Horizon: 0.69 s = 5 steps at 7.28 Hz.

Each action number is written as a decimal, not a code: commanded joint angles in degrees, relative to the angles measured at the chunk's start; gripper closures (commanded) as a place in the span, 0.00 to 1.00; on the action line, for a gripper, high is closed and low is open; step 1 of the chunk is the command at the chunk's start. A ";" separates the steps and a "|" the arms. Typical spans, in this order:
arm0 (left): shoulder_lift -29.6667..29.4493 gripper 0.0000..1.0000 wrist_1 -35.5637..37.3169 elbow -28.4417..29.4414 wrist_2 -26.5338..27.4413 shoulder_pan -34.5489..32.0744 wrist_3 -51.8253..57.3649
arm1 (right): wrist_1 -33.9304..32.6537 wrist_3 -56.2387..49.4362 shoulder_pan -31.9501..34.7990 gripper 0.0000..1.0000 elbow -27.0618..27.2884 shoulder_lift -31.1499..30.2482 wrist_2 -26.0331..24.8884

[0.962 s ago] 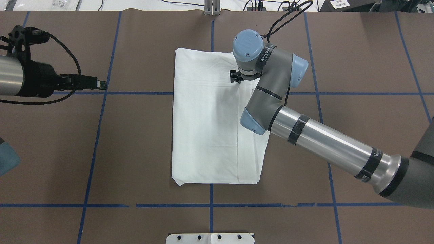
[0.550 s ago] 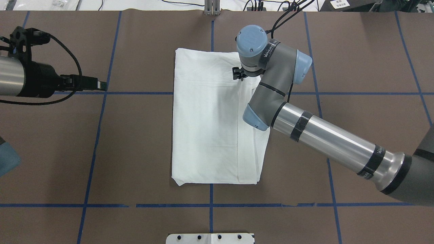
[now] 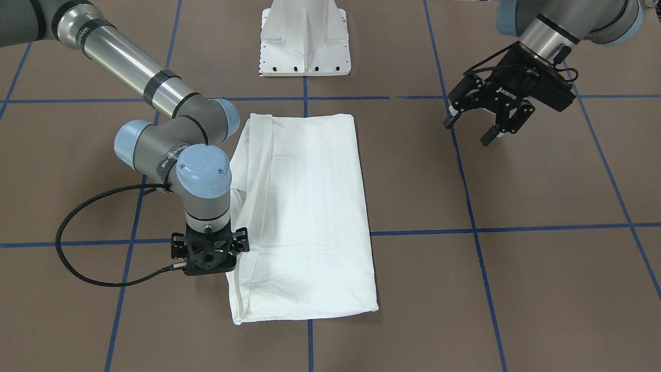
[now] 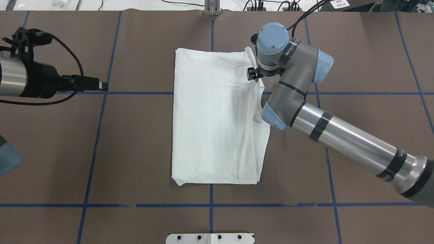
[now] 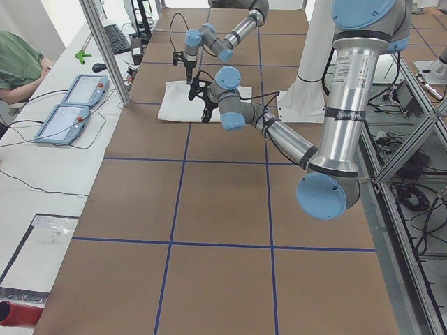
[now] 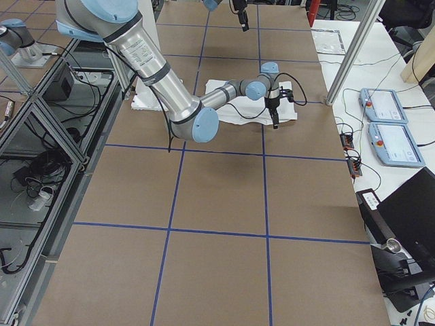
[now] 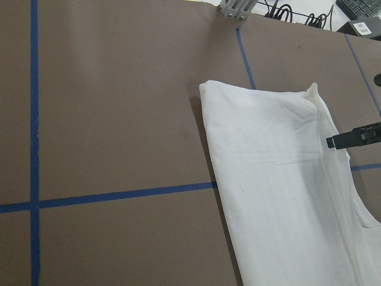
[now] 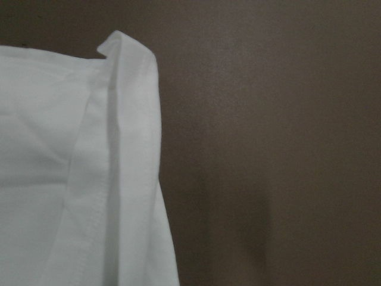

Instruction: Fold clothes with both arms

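The white shirt (image 4: 210, 128) lies folded into a long rectangle in the middle of the brown table; it also shows in the front view (image 3: 310, 206) and the left wrist view (image 7: 274, 155). My right gripper (image 4: 252, 74) points down at the shirt's far right edge, its fingers hidden under the wrist (image 3: 206, 253). The cloth's side flap (image 4: 252, 61) bulges up toward it, but it is open, not shut on that flap. The right wrist view shows the hemmed edge (image 8: 113, 149) close up. My left gripper (image 3: 467, 133) hangs open and empty above bare table, well to the shirt's left (image 4: 101, 85).
The white pedestal base (image 3: 304, 46) stands at the robot's side of the table. Blue tape lines (image 4: 135, 93) cross the brown tabletop. A metal post (image 4: 212, 8) stands at the far edge. Control tablets (image 5: 70, 105) and a person (image 5: 17, 63) are beyond it.
My right arm has moved right and a little farther away. The shirt's right flap has come along with it and now sticks out past the rectangle. The left arm has hardly moved.
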 commanded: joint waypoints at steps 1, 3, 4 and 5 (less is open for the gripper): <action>-0.04 0.00 0.00 0.01 0.00 0.13 -0.21 | 0.52 -4.69 2.12 0.00 4.98 -6.47 1.83; -0.04 0.00 0.00 0.53 0.00 0.13 -0.21 | -0.01 -5.60 4.32 0.00 6.14 -6.07 5.33; -0.04 0.00 0.00 0.62 0.00 0.13 -0.21 | -0.01 -5.07 4.24 0.00 6.15 -5.02 5.35; -0.13 0.00 -0.09 1.06 0.00 0.13 -0.12 | 0.08 -4.89 4.15 0.00 5.97 -3.88 5.26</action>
